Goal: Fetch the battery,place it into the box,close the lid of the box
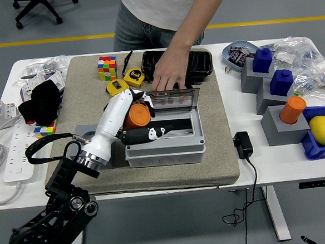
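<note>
Partly hidden orange battery gripped by left hand over box.

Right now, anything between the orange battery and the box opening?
Nothing visible. The left hand holds the orange battery over the left end of the grey box. The lid stands up behind the opening, held by a person's hand, clear of the drop path.

Rubik's cube at far-left of beige mat; two yellow tape measures just beside it. Black tray at mat's far edge. Lemon in blue bin, right end of bench. Black adapter just right of mat
</note>
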Controlling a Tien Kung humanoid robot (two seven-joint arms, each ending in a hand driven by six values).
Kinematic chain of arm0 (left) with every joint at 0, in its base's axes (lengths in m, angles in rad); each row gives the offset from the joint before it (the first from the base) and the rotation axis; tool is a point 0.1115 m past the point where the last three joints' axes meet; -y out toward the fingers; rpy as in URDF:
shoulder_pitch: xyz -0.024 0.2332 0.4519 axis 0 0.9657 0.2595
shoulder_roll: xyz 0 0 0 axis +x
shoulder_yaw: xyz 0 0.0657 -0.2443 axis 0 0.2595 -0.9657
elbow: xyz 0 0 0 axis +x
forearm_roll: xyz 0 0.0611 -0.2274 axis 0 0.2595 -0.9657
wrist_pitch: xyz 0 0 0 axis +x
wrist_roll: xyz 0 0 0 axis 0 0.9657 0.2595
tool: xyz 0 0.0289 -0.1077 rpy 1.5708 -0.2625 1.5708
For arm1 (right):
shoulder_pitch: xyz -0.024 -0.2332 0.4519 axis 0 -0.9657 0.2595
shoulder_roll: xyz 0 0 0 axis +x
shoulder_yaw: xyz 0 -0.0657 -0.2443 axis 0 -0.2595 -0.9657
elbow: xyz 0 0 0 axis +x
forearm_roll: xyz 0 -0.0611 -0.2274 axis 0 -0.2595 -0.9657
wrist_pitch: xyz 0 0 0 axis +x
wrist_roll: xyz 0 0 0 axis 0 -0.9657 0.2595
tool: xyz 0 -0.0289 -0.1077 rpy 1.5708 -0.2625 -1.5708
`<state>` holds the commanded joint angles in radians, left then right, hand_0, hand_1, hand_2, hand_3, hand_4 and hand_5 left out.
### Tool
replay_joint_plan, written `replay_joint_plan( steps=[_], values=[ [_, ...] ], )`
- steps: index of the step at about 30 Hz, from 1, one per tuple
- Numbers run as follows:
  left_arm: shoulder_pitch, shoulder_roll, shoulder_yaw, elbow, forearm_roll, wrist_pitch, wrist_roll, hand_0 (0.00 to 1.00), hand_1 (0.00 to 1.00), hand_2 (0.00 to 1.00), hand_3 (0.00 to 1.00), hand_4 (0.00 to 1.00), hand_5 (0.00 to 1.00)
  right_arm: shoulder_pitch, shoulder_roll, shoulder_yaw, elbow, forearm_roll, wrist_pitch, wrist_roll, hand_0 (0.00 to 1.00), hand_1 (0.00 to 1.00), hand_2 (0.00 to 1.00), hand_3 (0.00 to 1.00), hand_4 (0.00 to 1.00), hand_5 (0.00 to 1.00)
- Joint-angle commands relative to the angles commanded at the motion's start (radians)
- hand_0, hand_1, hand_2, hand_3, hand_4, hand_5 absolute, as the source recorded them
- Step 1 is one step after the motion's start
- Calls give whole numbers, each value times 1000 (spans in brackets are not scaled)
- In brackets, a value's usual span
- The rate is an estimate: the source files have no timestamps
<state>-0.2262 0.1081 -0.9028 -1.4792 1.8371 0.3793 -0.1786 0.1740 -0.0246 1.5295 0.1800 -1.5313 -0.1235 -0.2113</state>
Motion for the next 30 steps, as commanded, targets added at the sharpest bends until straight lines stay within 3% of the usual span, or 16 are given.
replay_joint_plan(
  steps=[11, 19, 30],
  values=[
    [-98, -22, 139, 119, -38, 24, -17, 50, 2, 2, 2, 998, 220, 4, -3, -2, 0, -3, 0, -2, 543, 557, 583, 523, 908, 743],
    [-153, -53, 167, 240, -51, 47, -32, 50, 2, 2, 2, 998, 232, 2, -2, -2, 0, -8, 2, -3, 542, 556, 585, 523, 908, 743],
    [-230, -90, 204, 346, -65, 64, -41, 50, 2, 2, 2, 998, 237, 3, -5, -4, 0, -15, 3, -4, 545, 556, 585, 523, 908, 742]
  ],
)
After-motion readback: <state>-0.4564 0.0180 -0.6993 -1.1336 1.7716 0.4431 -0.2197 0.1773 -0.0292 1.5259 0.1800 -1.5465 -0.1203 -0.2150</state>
